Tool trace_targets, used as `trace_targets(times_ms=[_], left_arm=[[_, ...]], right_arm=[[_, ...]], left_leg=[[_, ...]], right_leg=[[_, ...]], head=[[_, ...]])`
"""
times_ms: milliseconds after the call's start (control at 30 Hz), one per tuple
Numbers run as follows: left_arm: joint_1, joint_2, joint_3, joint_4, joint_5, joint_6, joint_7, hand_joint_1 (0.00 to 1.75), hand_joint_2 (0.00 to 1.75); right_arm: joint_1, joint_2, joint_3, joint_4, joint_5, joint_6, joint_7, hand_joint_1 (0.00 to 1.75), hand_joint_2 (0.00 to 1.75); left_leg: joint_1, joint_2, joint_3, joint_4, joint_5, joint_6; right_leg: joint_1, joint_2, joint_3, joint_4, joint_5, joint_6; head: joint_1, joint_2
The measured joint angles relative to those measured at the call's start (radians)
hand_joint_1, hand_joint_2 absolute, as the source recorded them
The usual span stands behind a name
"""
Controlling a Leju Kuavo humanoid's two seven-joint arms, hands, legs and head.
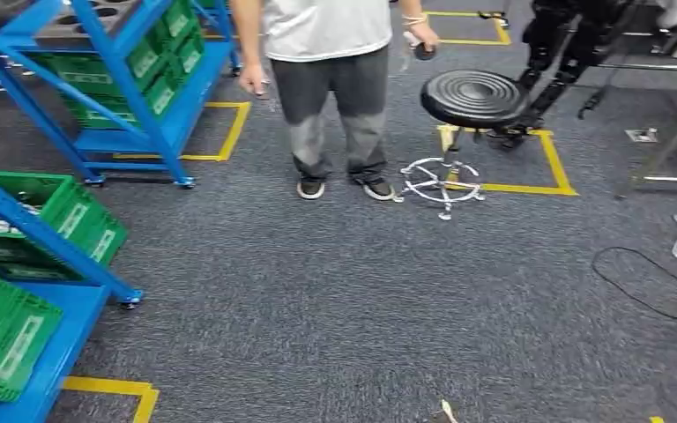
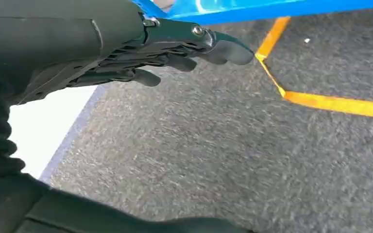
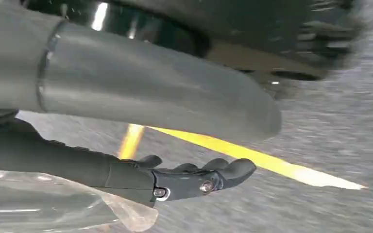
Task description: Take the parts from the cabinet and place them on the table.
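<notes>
Grey carpet (image 3: 320,145); clear bag (image 3: 53,204) against right hand (image 3: 184,179).

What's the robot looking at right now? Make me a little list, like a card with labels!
Floor: grey carpet with yellow tape lines
Racks: blue racks holding green bins
Person: standing ahead, something small and dark in one hand
Stool: black round stool beside the person
Left hand: fingers out straight, holding nothing
Right hand: holding a clear plastic bag

Workshop: blue racks (image 1: 154,115), green crates (image 1: 4,339), floor tape (image 1: 551,163).
</notes>
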Motion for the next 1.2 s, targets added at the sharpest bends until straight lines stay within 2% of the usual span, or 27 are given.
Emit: trace_targets(times_ms=[33,67,100,167,200,267,300,333,367,400,433,467,533,567,600,700,733,767,800,867,900,933,967,1033,1067,1100,1200], left_arm=[[0.001,0.000,-0.011,0.000,-0.027,0.000,0.000,0.00,0.00],[0.000,0.002,-0.024,0.000,-0.044,0.000,0.000,0.00,0.00],[0.000,0.003,-0.031,0.000,-0.047,0.001,0.000,0.00,0.00],[0.006,0.007,-0.031,0.000,-0.043,0.003,-0.003,0.00,0.00],[0.009,0.013,-0.031,0.000,-0.041,0.005,-0.008,0.00,0.00],[0.011,0.017,-0.032,0.000,-0.033,-0.028,-0.045,0.00,0.00],[0.009,0.018,-0.032,0.000,-0.027,-0.060,-0.071,0.00,0.00],[0.005,0.019,-0.032,0.000,-0.018,-0.112,-0.110,0.00,0.00],[0.004,0.019,-0.030,0.000,-0.018,-0.123,-0.127,0.00,0.00],[0.004,0.020,-0.028,0.000,-0.020,-0.126,-0.128,0.00,0.00],[0.006,0.021,-0.025,0.000,-0.023,-0.124,-0.118,0.00,0.00],[0.009,0.024,-0.021,0.000,-0.023,-0.120,-0.106,0.00,0.00],[0.012,0.024,-0.013,0.000,-0.020,-0.118,-0.094,0.00,0.00],[0.009,0.024,-0.008,0.000,-0.019,-0.120,-0.094,0.00,0.00],[0.004,0.024,-0.004,0.000,-0.019,-0.120,-0.097,0.00,0.00],[0.014,0.027,0.010,0.000,-0.018,-0.118,-0.108,0.00,0.00],[0.015,0.028,0.014,0.000,-0.015,-0.115,-0.106,0.00,0.00],[0.014,0.028,0.017,0.000,-0.010,-0.110,-0.100,0.00,0.00],[0.011,0.027,0.024,0.000,-0.009,-0.109,-0.092,0.00,0.00],[0.007,0.023,0.033,0.000,-0.001,-0.109,-0.082,0.00,0.00],[0.007,0.020,0.039,0.000,0.013,-0.114,-0.102,0.00,0.00],[0.007,0.019,0.048,-0.001,0.026,-0.120,-0.125,0.00,0.00],[0.007,0.016,0.060,-0.001,0.046,-0.130,-0.156,0.00,0.00],[0.003,0.007,0.087,-0.002,0.083,-0.152,-0.217,0.00,0.00],[0.000,0.000,0.100,-0.002,0.086,-0.158,-0.234,0.00,0.00],[-0.005,0.000,0.109,-0.002,0.085,-0.158,-0.239,0.00,0.00],[-0.002,-0.001,0.114,-0.002,0.058,-0.153,-0.237,0.00,0.00]], right_arm=[[0.000,0.002,0.001,0.000,-0.006,-0.011,-0.021,0.00,0.00],[0.000,0.005,0.001,0.000,-0.015,-0.018,-0.058,0.00,0.00],[-0.001,0.007,0.001,0.000,-0.021,-0.021,-0.092,0.00,0.00],[-0.003,0.011,0.002,0.000,-0.024,-0.025,-0.131,0.00,0.00],[-0.004,0.016,0.003,0.000,-0.023,-0.029,-0.145,0.00,0.00],[-0.006,0.021,0.006,0.000,-0.021,-0.041,-0.157,0.00,0.00],[-0.006,0.022,0.006,0.000,-0.022,-0.045,-0.155,0.00,0.00],[-0.003,0.022,0.006,0.000,-0.024,-0.050,-0.153,0.00,0.00],[-0.002,0.022,0.006,0.000,-0.025,-0.061,-0.152,0.00,0.00],[-0.002,0.021,0.006,0.000,-0.025,-0.082,-0.152,0.00,0.00],[-0.003,0.022,0.006,0.000,-0.024,-0.107,-0.152,0.00,0.00],[-0.004,0.022,0.006,0.000,-0.024,-0.135,-0.152,0.00,0.00],[-0.005,0.022,0.005,0.000,-0.025,-0.166,-0.152,0.00,0.00],[-0.005,0.021,0.005,0.000,-0.027,-0.171,-0.152,0.00,0.00],[-0.005,0.021,0.005,0.000,-0.032,-0.177,-0.151,0.00,0.00],[-0.013,0.021,0.004,0.000,-0.055,-0.185,-0.155,0.00,0.00],[-0.017,0.022,0.003,0.000,-0.065,-0.187,-0.159,0.00,0.00],[-0.019,0.022,0.001,0.000,-0.070,-0.189,-0.163,0.00,0.00],[-0.019,0.022,-0.003,0.000,-0.076,-0.189,-0.168,0.00,0.00],[-0.017,0.022,-0.010,0.000,-0.082,-0.188,-0.173,0.00,0.00],[-0.016,0.022,-0.013,0.000,-0.080,-0.188,-0.174,0.00,0.00],[-0.014,0.022,-0.014,0.000,-0.076,-0.189,-0.174,0.00,0.00],[-0.015,0.022,-0.015,0.000,-0.072,-0.189,-0.173,0.00,0.00],[-0.016,0.022,-0.016,0.000,-0.063,-0.194,-0.167,0.00,0.00],[-0.016,0.020,-0.016,0.000,-0.062,-0.198,-0.160,0.00,0.00],[-0.015,0.020,-0.016,0.000,-0.062,-0.201,-0.160,0.00,0.00],[-0.018,0.020,-0.020,0.000,-0.075,-0.195,-0.173,0.00,0.00]], left_leg=[[0.002,-0.012,-0.002,0.000,0.000,-0.001],[-0.004,-0.026,-0.007,0.007,-0.003,-0.007],[0.002,-0.036,-0.012,0.005,0.001,-0.013],[0.010,-0.058,-0.016,-0.001,0.007,-0.027],[0.004,-0.067,-0.016,0.003,0.004,-0.031],[0.000,0.023,-0.039,0.060,-0.041,-0.044],[0.002,0.043,-0.064,0.115,-0.072,-0.049],[0.006,0.060,-0.112,0.217,-0.117,-0.056],[0.009,0.065,-0.140,0.278,-0.138,-0.060],[0.013,0.067,-0.149,0.299,-0.135,-0.064],[0.018,0.069,-0.137,0.276,-0.109,-0.068],[0.022,0.075,-0.103,0.209,-0.063,-0.071],[0.025,0.117,-0.022,0.047,0.019,-0.073],[0.010,0.153,-0.007,0.019,0.002,-0.072],[0.012,0.148,-0.006,0.008,-0.003,-0.052],[0.009,0.118,-0.009,0.008,-0.006,-0.032],[0.016,0.109,-0.005,0.003,-0.003,-0.025],[0.016,0.103,-0.005,0.003,-0.004,-0.019],[0.016,0.092,-0.006,0.003,-0.004,-0.013],[0.014,0.068,-0.006,0.004,-0.006,-0.010],[0.012,0.053,-0.005,0.004,-0.007,-0.009],[0.011,0.038,-0.002,0.004,-0.007,-0.008],[0.009,0.023,0.000,0.004,-0.009,-0.008],[0.006,-0.007,0.006,0.004,-0.011,-0.008],[0.009,-0.017,0.003,0.004,-0.012,-0.010],[0.007,-0.031,-0.002,0.009,-0.012,-0.014],[0.019,-0.059,-0.009,0.000,-0.003,-0.034]], right_leg=[[-0.001,0.055,0.025,-0.069,0.023,-0.006],[-0.008,0.079,0.039,-0.101,0.015,-0.007],[-0.003,0.070,0.048,-0.097,0.012,-0.003],[0.002,0.052,0.051,-0.099,0.014,-0.008],[-0.007,0.035,0.055,-0.113,0.019,-0.012],[-0.008,0.010,0.068,-0.120,0.019,-0.018],[-0.007,-0.006,0.070,-0.120,0.017,-0.021],[-0.006,-0.032,0.074,-0.120,0.012,-0.023],[-0.006,-0.049,0.076,-0.120,0.008,-0.023],[-0.006,-0.064,0.079,-0.120,0.005,-0.023],[-0.007,-0.076,0.083,-0.120,0.002,-0.022],[-0.008,-0.087,0.089,-0.119,-0.002,-0.019],[-0.009,-0.105,0.103,-0.119,-0.014,-0.009],[0.000,-0.114,0.095,-0.117,-0.021,0.003],[0.001,-0.125,0.099,-0.114,-0.027,0.009],[0.001,-0.156,0.123,-0.121,-0.033,0.018],[-0.005,-0.137,0.116,-0.114,-0.047,0.025],[-0.004,-0.090,0.099,-0.077,-0.072,0.026],[-0.004,-0.061,0.064,-0.006,-0.105,0.027],[-0.002,-0.038,-0.026,0.156,-0.159,0.025],[-0.001,-0.034,-0.060,0.200,-0.157,0.022],[0.000,-0.031,-0.068,0.188,-0.129,0.017],[0.000,-0.027,-0.056,0.136,-0.082,0.011],[0.003,0.005,0.006,-0.034,0.027,-0.006],[-0.002,0.059,0.021,-0.065,0.018,-0.015],[-0.003,0.067,0.035,-0.088,0.022,-0.013],[0.005,0.040,0.044,-0.097,0.015,-0.013]], head=[[0.000,0.000],[-0.001,0.000],[0.000,0.000],[0.000,0.000],[0.000,0.000],[-0.014,0.000],[-0.016,0.000],[-0.017,0.000],[-0.015,0.000],[-0.016,0.000],[-0.016,0.000],[-0.016,0.000],[-0.016,0.000],[-0.018,0.000],[-0.016,0.000],[-0.014,0.000],[-0.013,0.000],[-0.009,0.000],[-0.005,0.000],[-0.003,0.000],[-0.003,0.000],[-0.003,0.000],[-0.003,0.000],[-0.003,0.000],[-0.005,0.000],[-0.008,0.000],[-0.003,0.000]])
